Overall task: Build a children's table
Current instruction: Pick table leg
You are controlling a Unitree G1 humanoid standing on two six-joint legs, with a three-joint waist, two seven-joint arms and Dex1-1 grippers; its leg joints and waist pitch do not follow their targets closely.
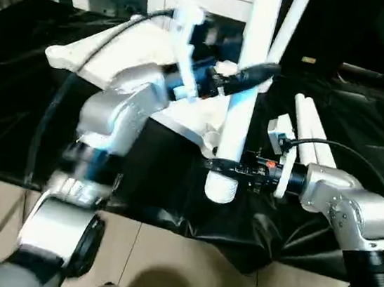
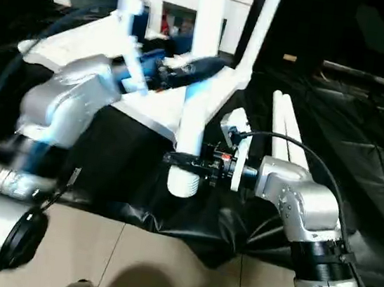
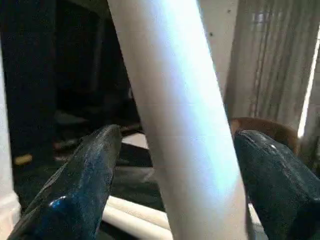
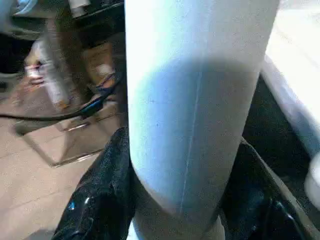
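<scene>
Leg (image 1: 245,87): upright, top cut off at 12 o'clock.
Right tool (image 1: 225,168): clamped on leg.
Left tool (image 3: 175,185): apart, astride leg.
Tabletop (image 1: 111,55): partly hidden by left arm.

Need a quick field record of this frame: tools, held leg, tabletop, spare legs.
right tool: shut on the upright leg, near its lower end
upright leg: white tube, roughly vertical, lower end hanging over the black cloth
left tool: fingers spread to either side of the same leg, higher up, gaps visible
tabletop: white, lying on the black cloth behind the left arm
spare legs: two, lying side by side on the cloth by the right arm
</scene>
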